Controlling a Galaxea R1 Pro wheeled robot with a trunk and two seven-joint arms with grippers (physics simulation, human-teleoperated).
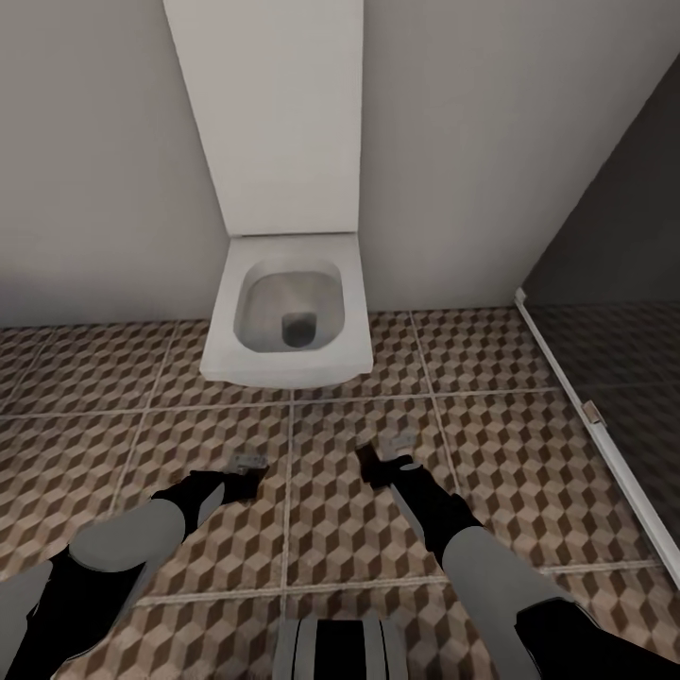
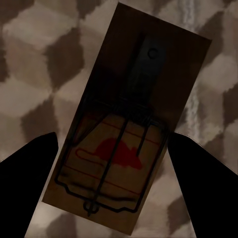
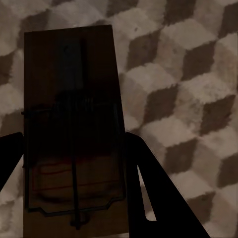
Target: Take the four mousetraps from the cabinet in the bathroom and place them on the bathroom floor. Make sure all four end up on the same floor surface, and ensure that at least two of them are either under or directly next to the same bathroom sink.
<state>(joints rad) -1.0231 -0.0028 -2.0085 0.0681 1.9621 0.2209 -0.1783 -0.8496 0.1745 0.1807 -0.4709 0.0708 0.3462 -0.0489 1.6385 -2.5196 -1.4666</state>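
Low over the cube-patterned bathroom floor (image 1: pixel 349 557), in front of the toilet, each gripper carries one mousetrap. My left gripper (image 1: pixel 234 477) is shut on a mousetrap (image 1: pixel 250 461); the left wrist view shows that brown board (image 2: pixel 148 74) tilted between the dark fingers (image 2: pixel 29 183), its wire parts and red mouse mark up. My right gripper (image 1: pixel 376 465) is shut on a second mousetrap (image 1: pixel 401 441), which lies straight between the fingers (image 3: pixel 153 193) in the right wrist view as a dark board (image 3: pixel 69 99). The cabinet and the other mousetraps are out of view.
A white wall-hung toilet (image 1: pixel 283 321) stands straight ahead against a pale wall. A dark glass shower screen (image 1: pixel 614 312) with a white bottom rail runs along the right. Tiled floor stretches left of the toilet and between my arms.
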